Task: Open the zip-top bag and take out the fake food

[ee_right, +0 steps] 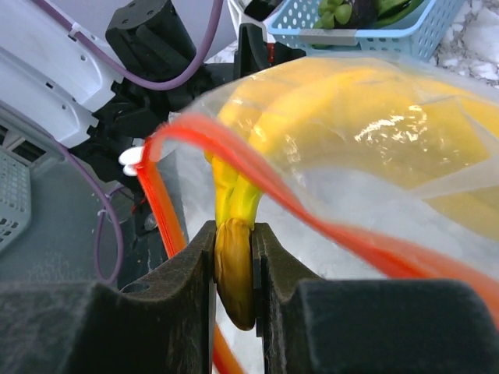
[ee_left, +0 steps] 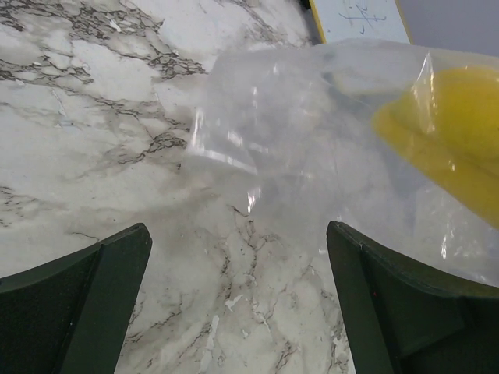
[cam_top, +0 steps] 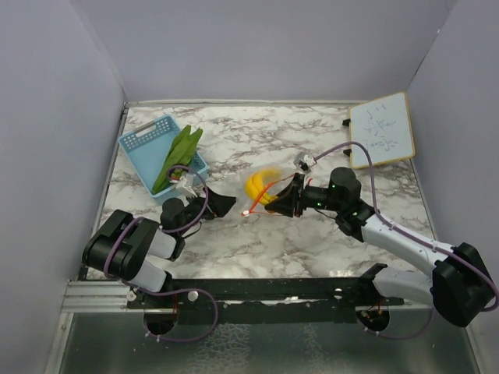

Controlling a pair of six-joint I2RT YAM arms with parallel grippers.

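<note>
The yellow banana-shaped fake food [ee_right: 351, 101] lies mostly inside the clear zip-top bag [ee_left: 312, 132], and its brownish stem sticks out past the orange-red zip strip [ee_right: 312, 218]. My right gripper [ee_right: 234, 241] is shut on that stem, holding banana and bag above the table centre [cam_top: 261, 191]. Just left of the bag, my left gripper [ee_left: 236, 234] stands wide open over bare marble with nothing between its fingers; the bag's lower end hangs just beyond them. A long green leafy piece [cam_top: 178, 156] rests on the blue basket [cam_top: 144, 140].
The light-blue mesh basket sits at the far left of the table, and it also shows behind the bag [ee_right: 374, 31]. A small whiteboard [cam_top: 380, 130] leans at the far right. The left gripper is close to the bag.
</note>
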